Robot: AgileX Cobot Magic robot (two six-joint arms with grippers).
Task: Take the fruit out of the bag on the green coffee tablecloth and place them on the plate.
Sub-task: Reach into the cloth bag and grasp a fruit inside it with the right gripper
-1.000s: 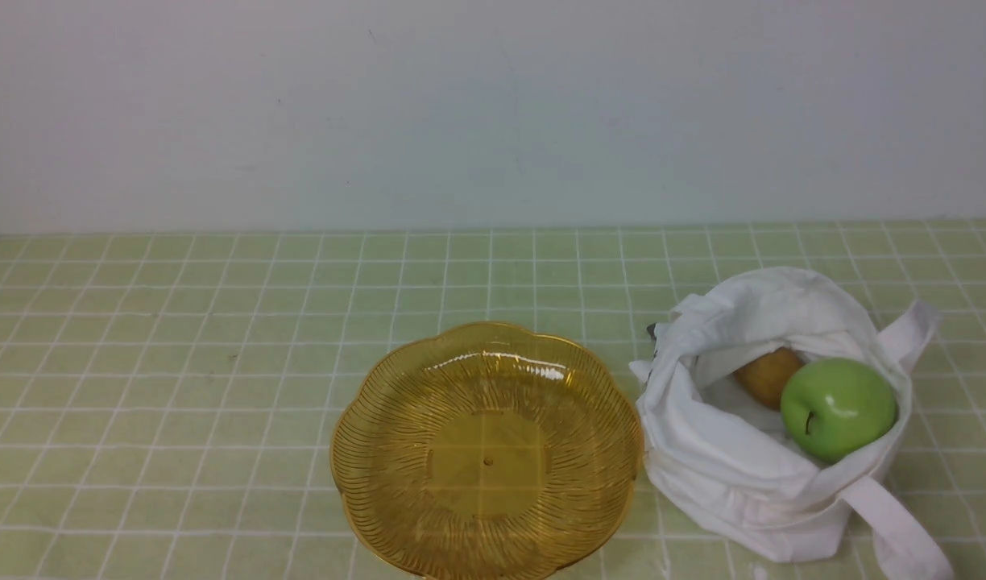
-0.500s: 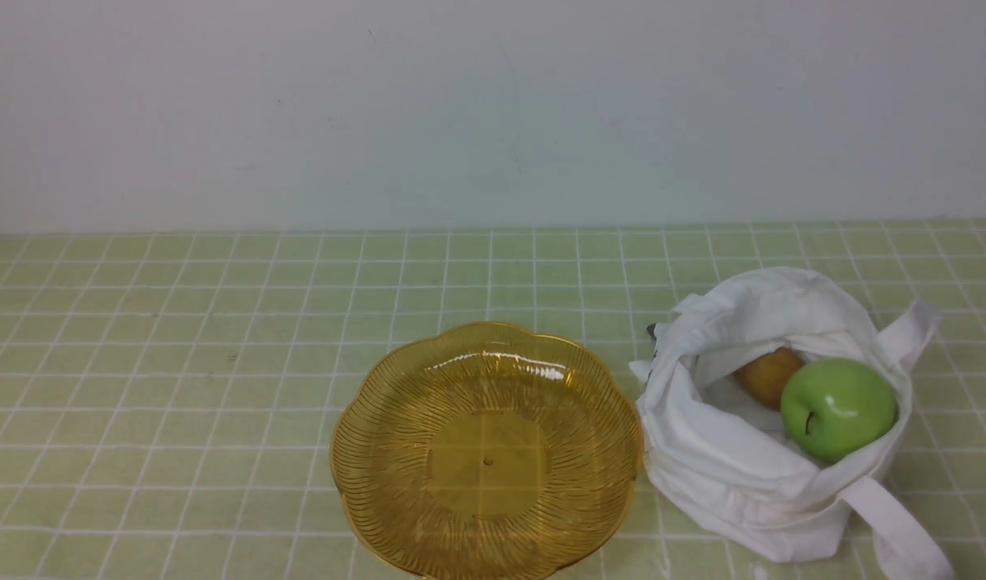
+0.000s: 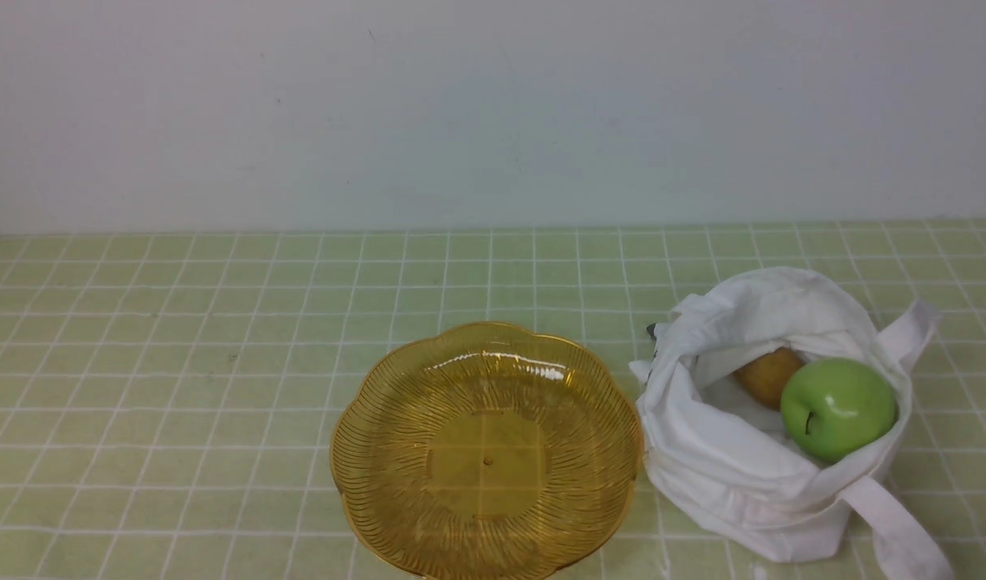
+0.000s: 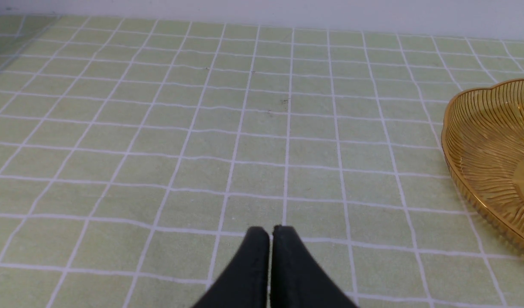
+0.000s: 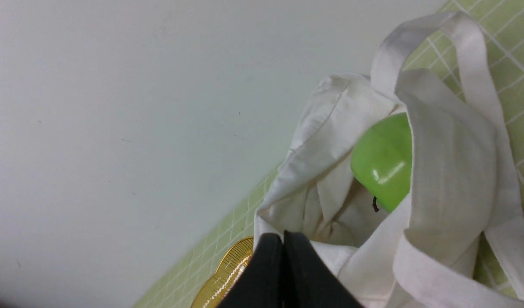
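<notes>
A white cloth bag (image 3: 735,475) lies open on the green coffee tablecloth (image 3: 179,362) at the right. Inside it rest a glossy green apple (image 3: 838,408) and a brownish-yellow fruit (image 3: 768,374) just behind it. The amber plate (image 3: 486,451) sits empty to the bag's left. Neither arm shows in the front view. My right gripper (image 5: 284,234) is shut with nothing in it, close to the bag (image 5: 450,179) with the apple (image 5: 384,162) beyond it. My left gripper (image 4: 270,230) is shut over bare cloth, the plate (image 4: 493,149) off to one side.
A plain white wall (image 3: 493,113) rises behind the table's far edge. Two white strap handles (image 3: 904,532) trail from the bag toward the front right and far right. Open tablecloth stretches left of the plate.
</notes>
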